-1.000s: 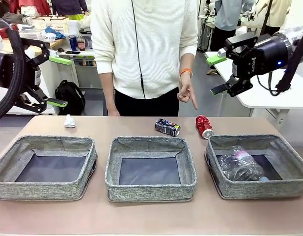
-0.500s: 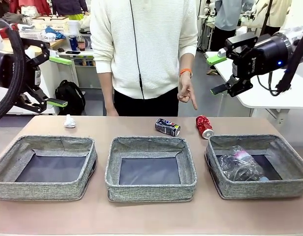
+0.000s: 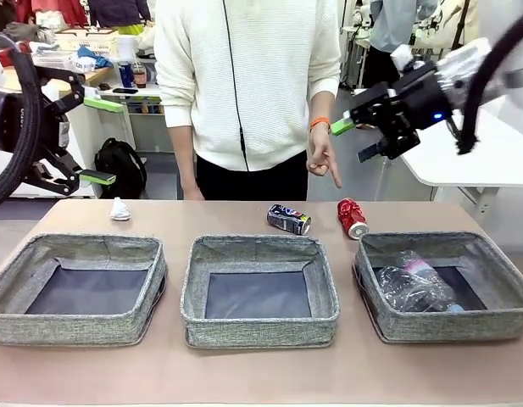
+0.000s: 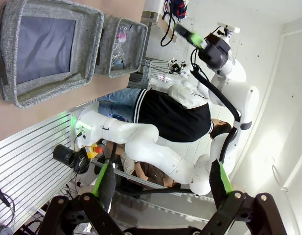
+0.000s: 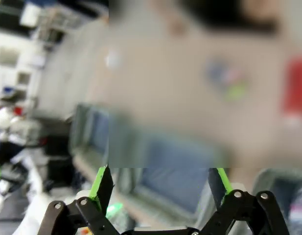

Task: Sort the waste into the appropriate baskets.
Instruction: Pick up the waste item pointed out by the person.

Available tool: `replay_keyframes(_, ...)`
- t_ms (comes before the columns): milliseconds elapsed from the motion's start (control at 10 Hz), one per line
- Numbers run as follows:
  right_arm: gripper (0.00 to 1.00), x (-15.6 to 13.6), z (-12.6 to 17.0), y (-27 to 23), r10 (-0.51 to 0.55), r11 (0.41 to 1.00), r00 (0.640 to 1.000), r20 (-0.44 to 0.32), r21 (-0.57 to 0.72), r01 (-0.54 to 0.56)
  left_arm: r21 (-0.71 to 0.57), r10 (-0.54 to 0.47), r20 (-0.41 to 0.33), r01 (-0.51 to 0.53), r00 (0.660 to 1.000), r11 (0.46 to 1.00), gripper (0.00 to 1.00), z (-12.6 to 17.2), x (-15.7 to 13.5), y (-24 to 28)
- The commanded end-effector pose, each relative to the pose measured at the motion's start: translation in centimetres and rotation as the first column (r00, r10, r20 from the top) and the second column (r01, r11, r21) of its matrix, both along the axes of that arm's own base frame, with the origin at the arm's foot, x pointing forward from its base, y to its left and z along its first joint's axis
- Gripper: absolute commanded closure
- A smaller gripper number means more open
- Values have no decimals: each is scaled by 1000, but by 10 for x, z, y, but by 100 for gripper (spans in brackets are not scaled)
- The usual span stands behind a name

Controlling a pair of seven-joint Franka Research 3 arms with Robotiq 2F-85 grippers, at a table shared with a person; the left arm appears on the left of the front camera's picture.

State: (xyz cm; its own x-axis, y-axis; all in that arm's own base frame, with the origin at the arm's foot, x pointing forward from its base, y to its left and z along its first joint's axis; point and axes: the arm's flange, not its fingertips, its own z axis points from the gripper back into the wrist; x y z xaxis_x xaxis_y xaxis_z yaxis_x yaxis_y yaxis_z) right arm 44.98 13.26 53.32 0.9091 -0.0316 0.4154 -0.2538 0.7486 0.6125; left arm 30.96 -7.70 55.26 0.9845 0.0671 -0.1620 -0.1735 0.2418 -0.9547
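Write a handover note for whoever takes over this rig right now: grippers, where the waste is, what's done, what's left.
Left gripper: open, empty, raised at the left end of the table.
Right gripper: open, empty, raised near the person's hand, which points down toward the crushed red metal can.
Done: crumpled clear plastic waste lies in the right grey woven fabric basket; bottle and bag are hard to tell apart.
Left: red can, dark blue-black can on its side and white tissue wad lie on the table behind the baskets; middle basket and left basket hold no waste yet.
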Motion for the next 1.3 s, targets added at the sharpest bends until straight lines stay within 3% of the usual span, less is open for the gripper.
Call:
replay_keyframes(0,0,28,-16,1,-576,358,707,410,-651,669,-23,3,-9,-3,1000,1000,0,3,0,-2)
replay_keyframes(100,0,28,-18,-7,-585,327,696,416,-664,672,-23,3,-9,-3,1000,1000,0,3,0,-2)
replay_keyframes(200,0,25,-16,-17,-641,353,667,380,-626,695,-23,3,-9,-3,1000,1000,0,3,0,-2)
replay_keyframes(300,0,28,-13,-8,-137,961,973,183,-213,175,-23,3,-9,-3,1000,1000,0,3,0,-2)
replay_keyframes(400,0,28,-13,-8,-137,961,973,183,-213,175,-23,3,-9,-3,1000,1000,0,3,0,-2)
replay_keyframes(500,0,31,-18,-19,-226,911,938,265,-284,300,-23,3,-9,-3,1000,1000,0,3,0,-2)
replay_keyframes(700,0,51,-22,-12,-186,839,978,97,-502,210,-23,3,-9,-3,1000,1000,0,3,0,-2)
replay_keyframes(1000,0,91,-58,-4,-89,818,983,-159,-575,-19,-23,3,-9,-3,1000,1000,0,3,0,-2)
replay_keyframes(1200,0,119,-89,-2,-98,833,976,-193,-553,-26,-23,3,-9,-3,1000,1000,0,3,0,-2)
